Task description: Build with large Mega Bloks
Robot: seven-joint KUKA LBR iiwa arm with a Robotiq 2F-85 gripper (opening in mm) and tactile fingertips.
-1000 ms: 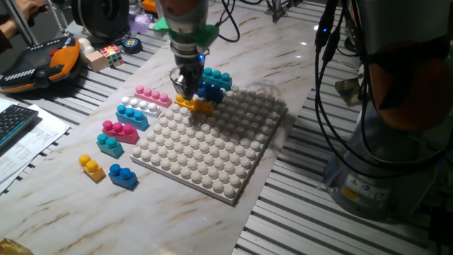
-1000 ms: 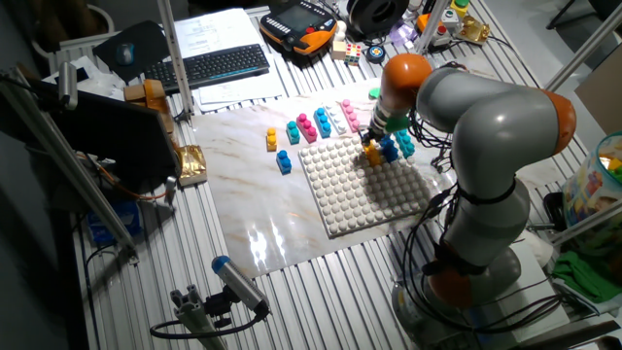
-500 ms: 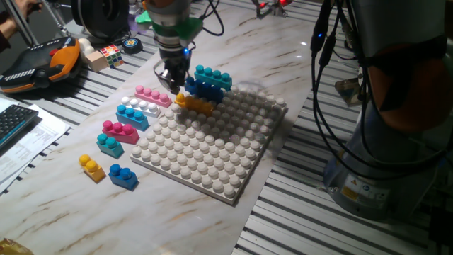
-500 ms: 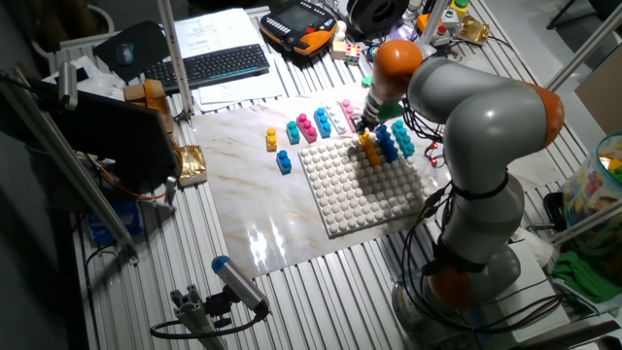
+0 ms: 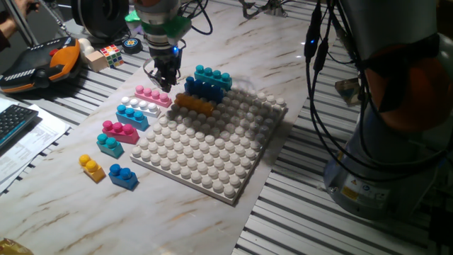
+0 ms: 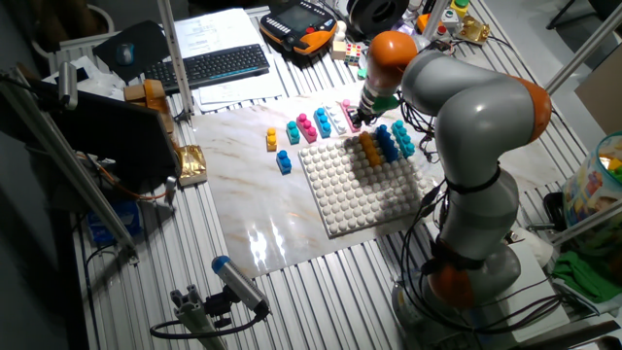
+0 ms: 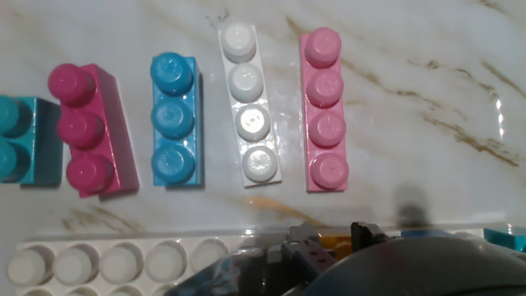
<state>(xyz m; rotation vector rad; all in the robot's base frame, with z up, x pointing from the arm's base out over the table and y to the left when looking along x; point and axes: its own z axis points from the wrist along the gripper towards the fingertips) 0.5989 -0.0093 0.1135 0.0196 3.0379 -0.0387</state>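
Jaws cannot be read: the gripper [image 5: 163,76] shows only as a dark blur along the bottom edge of the hand view, and the fixed views are too small to tell whether the fingers are apart, though nothing appears to hang from them. Just past it lies the edge of the white baseplate [image 7: 115,261], then a row of loose bricks on the marble across the upper half of that view: teal brick [image 7: 20,150] at far left, magenta brick [image 7: 89,131], blue brick [image 7: 173,120], white brick [image 7: 251,104], pink brick [image 7: 323,109]. Farther off, at upper centre of one fixed view, orange-yellow [image 5: 194,103], dark blue [image 5: 204,89] and teal [image 5: 213,76] bricks sit on the plate. I judge a placement finished and a pick pending; next calls for centring over one loose brick, likely pink or white, and descending with fingers astride its narrow sides.
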